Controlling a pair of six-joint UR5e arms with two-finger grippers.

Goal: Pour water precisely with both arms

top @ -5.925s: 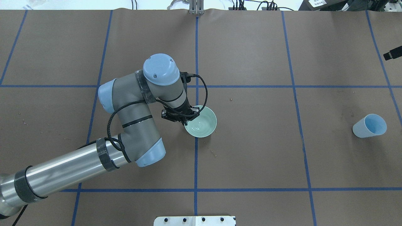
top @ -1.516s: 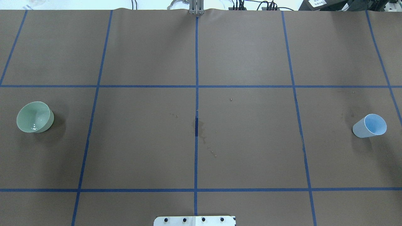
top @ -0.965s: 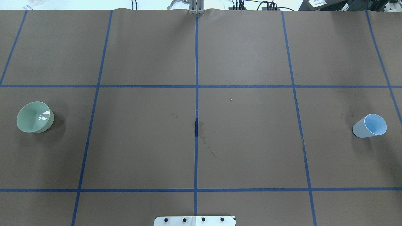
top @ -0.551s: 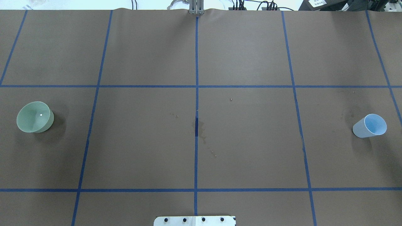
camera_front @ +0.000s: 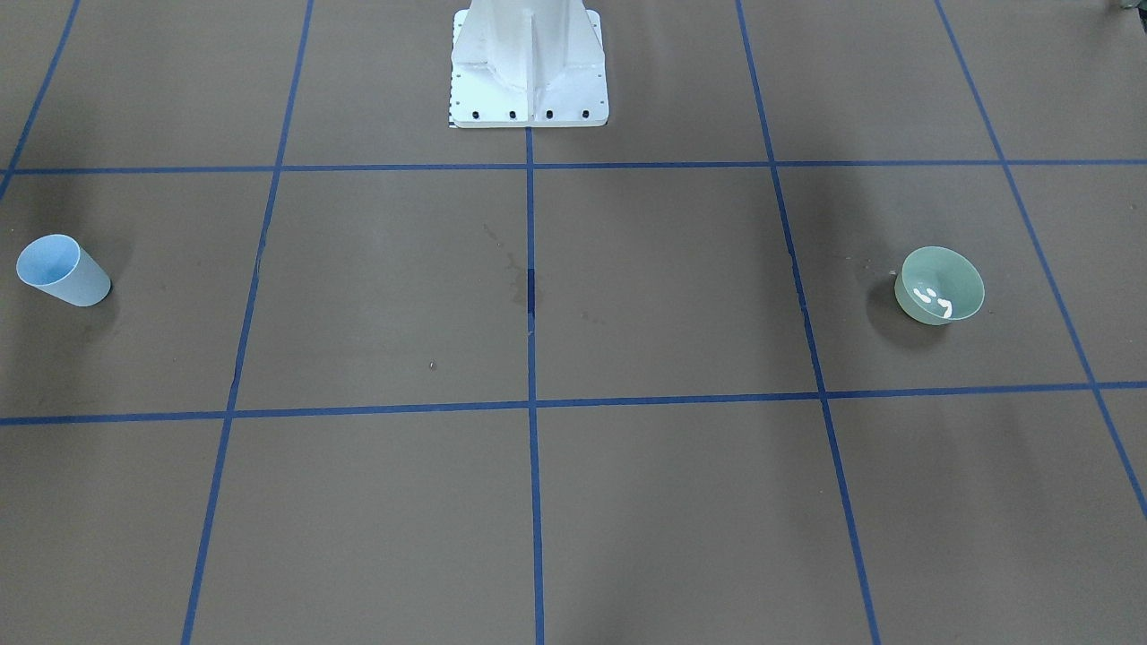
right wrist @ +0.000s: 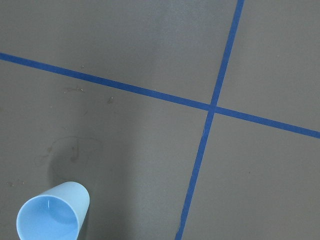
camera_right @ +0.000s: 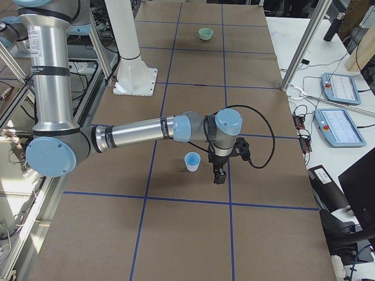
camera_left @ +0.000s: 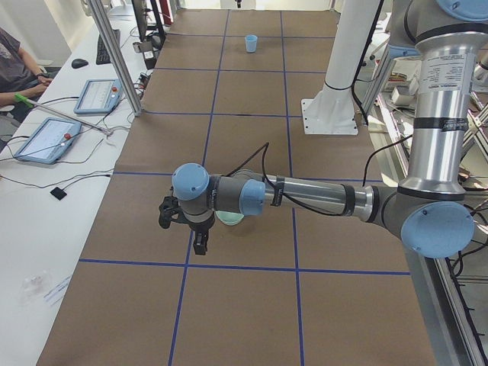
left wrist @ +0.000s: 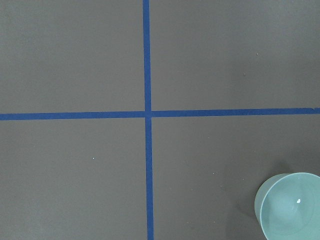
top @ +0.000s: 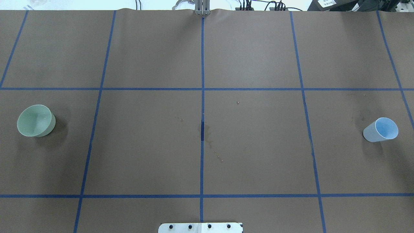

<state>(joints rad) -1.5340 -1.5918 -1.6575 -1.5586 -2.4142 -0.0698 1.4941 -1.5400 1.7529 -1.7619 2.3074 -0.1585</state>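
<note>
The water (camera_front: 932,300) is in the green bowl (camera_front: 939,285), which stands upright on the counter (top: 258,155) far out on the robot's left side. The water is clear and small in amount. From the front it shows only as a few curved white glints low on the bowl's pale inner wall, and the left wrist view catches it as one tiny bright speck. From overhead the bowl's inside looks plain green. A blue cup (camera_front: 61,270) stands upright at the opposite end, well apart from the bowl; whether it holds anything I cannot tell. The left arm (camera_left: 305,197) reaches out level above the counter, its left hand (camera_left: 200,248) pointing down close to the bowl as the side view shows it. The right arm (camera_right: 135,132) does the same near the cup, with its right hand (camera_right: 219,175) hanging just beside it. Both hands show only from the table's ends, so I cannot tell whether their fingers are apart or together. Blue tape lines (top: 202,64) grid the brown counter, faint stains (top: 207,133) mark its middle, and the white pedestal (camera_front: 529,63) is bolted at the robot's edge.
</note>
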